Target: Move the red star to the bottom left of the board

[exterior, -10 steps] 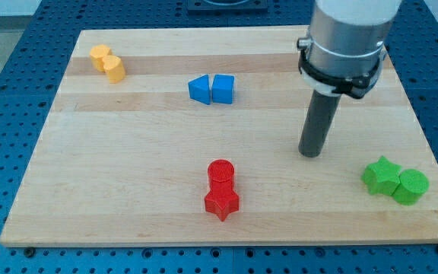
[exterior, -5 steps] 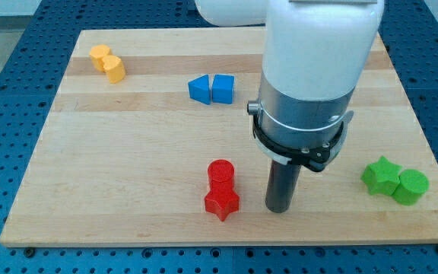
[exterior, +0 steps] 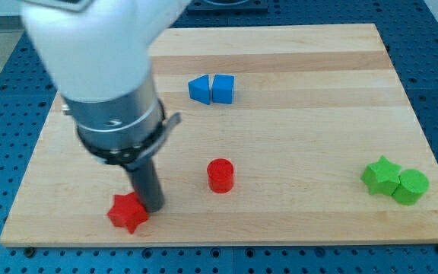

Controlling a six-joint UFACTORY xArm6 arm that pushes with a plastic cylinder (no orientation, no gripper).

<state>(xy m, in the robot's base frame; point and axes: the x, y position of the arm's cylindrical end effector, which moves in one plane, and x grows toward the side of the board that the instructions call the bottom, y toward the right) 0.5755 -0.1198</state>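
Note:
The red star (exterior: pixel 128 213) lies near the board's bottom edge, left of centre. My tip (exterior: pixel 153 206) stands just to the star's right, touching or almost touching it. The red cylinder (exterior: pixel 220 175) stands alone to the right of the tip, well apart from the star. The arm's big white and grey body covers the upper left of the board.
Two blue blocks (exterior: pixel 211 89) sit side by side near the top centre. A green star (exterior: pixel 381 175) and a green cylinder (exterior: pixel 412 186) sit together at the right edge. The wooden board (exterior: pixel 310 129) ends just below the star. The orange blocks are hidden behind the arm.
My tip swept from the board's right to the lower left. The red star slid left, away from the red cylinder. The arm now hides the orange blocks.

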